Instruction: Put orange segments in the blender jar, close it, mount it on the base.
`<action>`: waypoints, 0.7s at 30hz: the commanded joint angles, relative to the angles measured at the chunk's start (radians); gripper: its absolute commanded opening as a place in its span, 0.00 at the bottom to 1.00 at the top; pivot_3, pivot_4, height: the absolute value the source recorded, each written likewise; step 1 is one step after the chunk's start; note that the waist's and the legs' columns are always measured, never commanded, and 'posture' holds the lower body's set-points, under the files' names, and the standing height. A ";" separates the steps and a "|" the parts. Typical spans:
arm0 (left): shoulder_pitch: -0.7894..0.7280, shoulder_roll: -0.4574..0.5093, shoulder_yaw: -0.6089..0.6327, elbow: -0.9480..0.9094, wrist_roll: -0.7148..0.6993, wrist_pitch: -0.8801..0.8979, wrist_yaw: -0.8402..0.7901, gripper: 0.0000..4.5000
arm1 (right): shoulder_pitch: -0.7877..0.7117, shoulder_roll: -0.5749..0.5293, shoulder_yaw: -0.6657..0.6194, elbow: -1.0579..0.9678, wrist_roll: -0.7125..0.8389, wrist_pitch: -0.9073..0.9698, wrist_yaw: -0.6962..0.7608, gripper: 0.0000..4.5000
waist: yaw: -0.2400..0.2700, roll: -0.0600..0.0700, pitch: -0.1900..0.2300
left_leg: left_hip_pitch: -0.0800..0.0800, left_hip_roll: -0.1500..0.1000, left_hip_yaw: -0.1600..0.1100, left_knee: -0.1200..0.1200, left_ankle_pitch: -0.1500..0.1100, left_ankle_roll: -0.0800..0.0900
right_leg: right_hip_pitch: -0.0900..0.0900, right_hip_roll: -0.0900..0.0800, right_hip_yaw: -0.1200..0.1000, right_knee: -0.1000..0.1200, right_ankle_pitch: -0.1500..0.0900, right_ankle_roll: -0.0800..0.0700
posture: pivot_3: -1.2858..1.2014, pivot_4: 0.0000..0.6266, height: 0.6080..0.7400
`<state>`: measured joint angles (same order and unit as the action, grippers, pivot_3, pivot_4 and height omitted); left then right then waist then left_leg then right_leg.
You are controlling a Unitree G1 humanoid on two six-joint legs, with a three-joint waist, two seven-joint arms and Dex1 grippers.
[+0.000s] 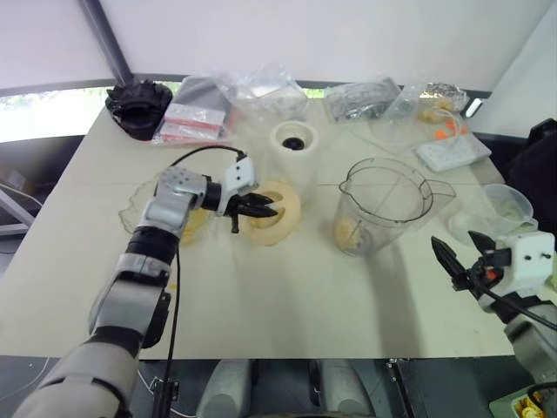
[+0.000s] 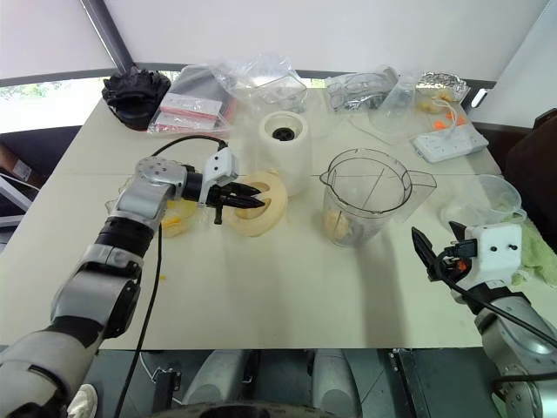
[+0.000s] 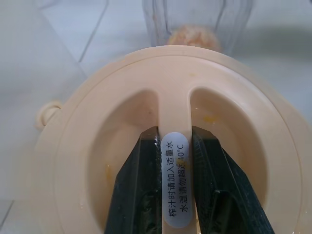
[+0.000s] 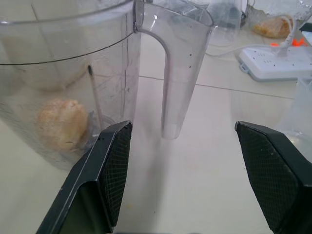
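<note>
- Gripping the flat cream round plastic lid (image 1: 271,212) by the raised rib across its middle, the left gripper (image 1: 255,207) has its two black fingers (image 3: 141,185) pinched tight on either side of that rib, and the lid hangs tilted just above the table (image 1: 261,296).
- Behind the lid stands the cream-white, rounded cylindrical base (image 1: 293,148) with its dark round socket on top, upright and apart from the jar.
- Right of the lid sits the large clear plastic blender jar (image 1: 383,205), upright, mouth uncovered, spout toward the lid and handle (image 4: 178,73) toward the right arm; soft yellow-orange segments (image 4: 62,123) lie at its bottom.
- The right gripper (image 1: 457,261) is moving near the table's right edge, jaws spread wide and holding nothing, aimed at the jar's handle.
- The step in hand looks like closing the jar. To do it well, level the lid before lowering it, centre it over the rim, and keep the pinch on the rib firm so it cannot swing.
- Steadying the handle with the right gripper first should stop the light jar sliding or tipping when the lid presses down.
</note>
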<state>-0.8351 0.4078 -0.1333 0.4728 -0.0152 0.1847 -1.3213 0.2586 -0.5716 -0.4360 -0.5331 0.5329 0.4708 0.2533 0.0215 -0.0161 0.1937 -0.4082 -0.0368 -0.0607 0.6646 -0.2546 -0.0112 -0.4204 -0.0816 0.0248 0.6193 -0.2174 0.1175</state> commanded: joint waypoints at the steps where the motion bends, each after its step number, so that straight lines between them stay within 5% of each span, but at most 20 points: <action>1: 0.030 0.033 0.027 -0.182 -0.053 0.091 0.039 0.06 | -0.081 0.004 0.027 0.070 -0.051 -0.050 0.018 0.78 | -0.009 0.000 0.000 | 0.000 0.000 0.000 0.000 0.000 0.000 | 0.000 0.000 0.000 0.000 0.000 -0.001 | 0.52 0.24 1.00; 20: 0.095 0.139 0.020 -0.434 -0.142 0.247 0.165 0.06 | -0.430 0.082 0.159 0.501 -0.216 -0.235 0.078 0.78 | -0.021 0.002 0.000 | 0.001 -0.002 0.001 0.000 0.000 0.000 | 0.000 0.001 0.000 0.002 0.001 0.001 | 0.52 0.24 1.00; 21: 0.096 0.146 0.022 -0.443 -0.148 0.252 0.167 0.06 | -0.445 0.087 0.160 0.518 -0.223 -0.244 0.076 0.72 | -0.021 0.002 0.000 | 0.001 -0.002 0.001 0.000 0.000 0.000 | 0.000 0.001 0.000 0.003 0.001 0.001 | 0.52 0.24 1.00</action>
<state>-0.7380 0.5413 -0.1334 0.0817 -0.1402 0.4327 -1.1620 -0.1630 -0.4852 -0.2683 -0.0165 0.3225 0.2628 0.3294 0.0006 -0.0141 0.1934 -0.4069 -0.0383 -0.0598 0.6645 -0.2544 -0.0116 -0.4211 -0.0809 0.0249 0.6226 -0.2169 0.1183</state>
